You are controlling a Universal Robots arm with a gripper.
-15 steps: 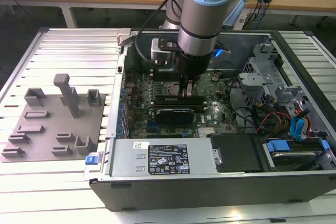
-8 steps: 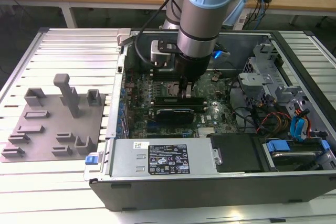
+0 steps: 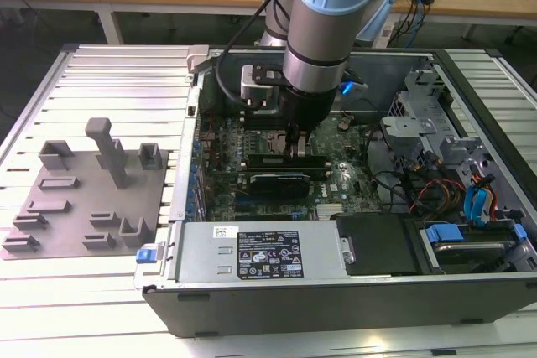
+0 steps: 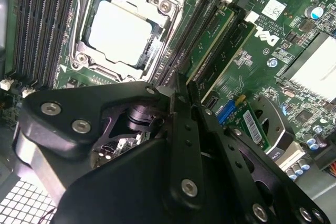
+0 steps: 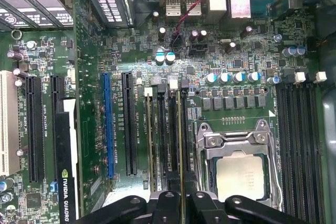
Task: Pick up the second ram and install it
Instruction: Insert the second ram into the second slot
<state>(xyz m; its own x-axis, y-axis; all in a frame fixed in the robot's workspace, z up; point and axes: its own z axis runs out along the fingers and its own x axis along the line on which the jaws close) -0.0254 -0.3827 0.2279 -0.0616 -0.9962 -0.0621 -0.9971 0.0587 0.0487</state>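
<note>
The thin green second ram stick (image 5: 181, 145) stands edge-up in a black memory slot beside the silver processor socket (image 5: 239, 169) (another stick sits in the neighbouring slot), on the big green motherboard (image 3: 252, 194). The black gripper (image 5: 181, 199) is clamped on its upper edge. Risk, as I judge it: pressing while tilted or off the slot could jam or bend it.

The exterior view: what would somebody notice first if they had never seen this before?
Probably the big blue and silver robot arm reaching down into the open computer case, with its claw low over the green motherboard. In the first wrist view a thin ram stick stands upright in a slot beside the shiny processor socket. On the exterior view's left a grey holder tray lies on the table.
</note>
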